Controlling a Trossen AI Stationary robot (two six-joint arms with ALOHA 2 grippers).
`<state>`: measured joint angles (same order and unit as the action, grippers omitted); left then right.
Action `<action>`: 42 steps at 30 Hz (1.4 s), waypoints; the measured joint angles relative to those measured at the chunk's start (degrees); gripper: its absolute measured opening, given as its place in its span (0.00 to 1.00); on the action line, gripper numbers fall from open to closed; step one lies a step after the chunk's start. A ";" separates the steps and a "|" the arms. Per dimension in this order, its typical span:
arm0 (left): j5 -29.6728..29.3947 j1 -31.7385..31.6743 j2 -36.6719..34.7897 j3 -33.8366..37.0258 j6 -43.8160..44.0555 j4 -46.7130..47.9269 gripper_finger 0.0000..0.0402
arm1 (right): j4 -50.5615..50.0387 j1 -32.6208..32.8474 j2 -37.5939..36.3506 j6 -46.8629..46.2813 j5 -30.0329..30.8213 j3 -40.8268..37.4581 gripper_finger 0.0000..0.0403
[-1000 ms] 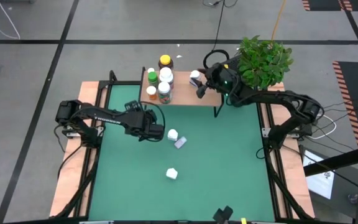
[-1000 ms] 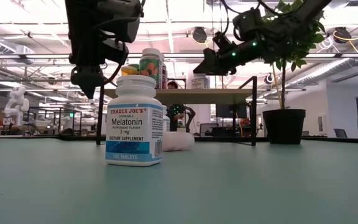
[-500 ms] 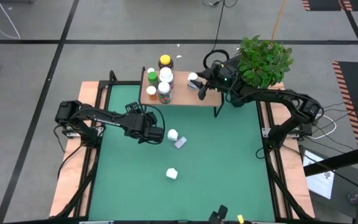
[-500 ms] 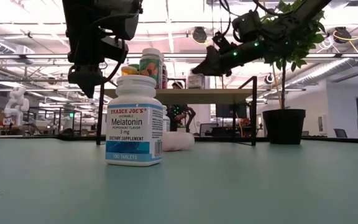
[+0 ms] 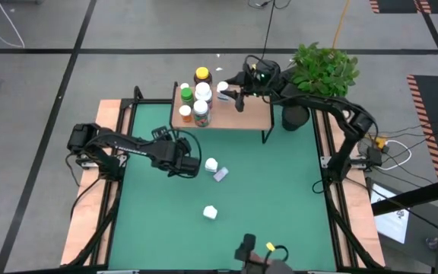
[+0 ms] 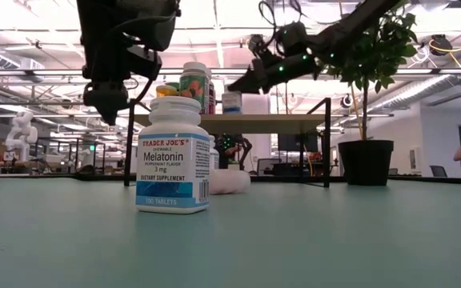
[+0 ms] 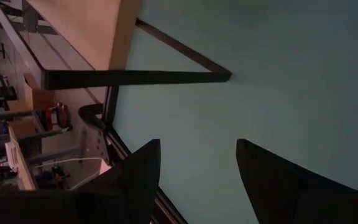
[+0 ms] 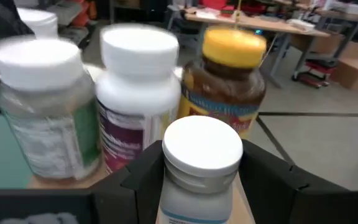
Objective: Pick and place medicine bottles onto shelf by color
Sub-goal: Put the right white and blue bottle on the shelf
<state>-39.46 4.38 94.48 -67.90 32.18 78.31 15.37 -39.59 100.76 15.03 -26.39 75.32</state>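
The shelf (image 5: 238,114) stands at the far edge of the green mat. On its left end stand the yellow-lidded amber bottle (image 5: 201,74), a white bottle (image 5: 202,92), the green bottle (image 5: 186,95), the orange-red bottle (image 5: 200,111) and a small white one (image 5: 185,110). My right gripper (image 5: 229,91) is shut on a white bottle (image 5: 223,87) just right of this group. My left gripper (image 5: 195,163) hangs open and empty over the mat, beside a white bottle (image 5: 211,164) and the lilac bottle (image 5: 220,174). Another white bottle (image 5: 210,212) stands nearer the front. My right gripper pinches the white bottle between its two fingers (image 8: 135,180) on its sides just under the cap (image 8: 201,177). The fingers come from the table's right, slanting a little downward. The bottle is upright over the shelf top; whether its base touches the wood, I cannot tell.
The black plant pot (image 5: 295,116) with its leafy plant (image 5: 322,72) stands right of the shelf, under my right arm. Wooden side boards (image 5: 90,205) flank the mat. The mat's near right part (image 5: 280,198) is bare.
My right gripper has shut on the white bottle and carried it along the shelf toward the table's left, from the shelf's right part up to the group of bottles, keeping it upright.
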 joint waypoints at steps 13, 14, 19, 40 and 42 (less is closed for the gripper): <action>0.00 1.55 0.00 0.00 1.15 1.69 0.53 | -0.63 -2.12 1.39 1.88 -2.40 0.38 0.45; 0.00 1.54 0.00 0.00 1.21 1.68 0.53 | -0.66 -2.11 1.39 2.28 -2.40 0.38 0.46; 0.00 1.56 0.00 0.00 1.76 1.67 0.53 | -0.67 -2.06 1.39 3.28 -2.31 0.38 0.49; 0.44 1.56 0.00 0.00 2.94 2.71 0.53 | -0.65 -3.19 2.14 6.75 -2.44 0.33 0.52; 0.46 1.56 0.00 0.00 3.04 2.71 0.53 | -0.46 -3.19 2.14 6.81 -2.36 0.33 0.55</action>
<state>-39.00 5.93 94.48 -67.90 35.22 81.01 14.91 -42.78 102.89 21.84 -28.75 75.66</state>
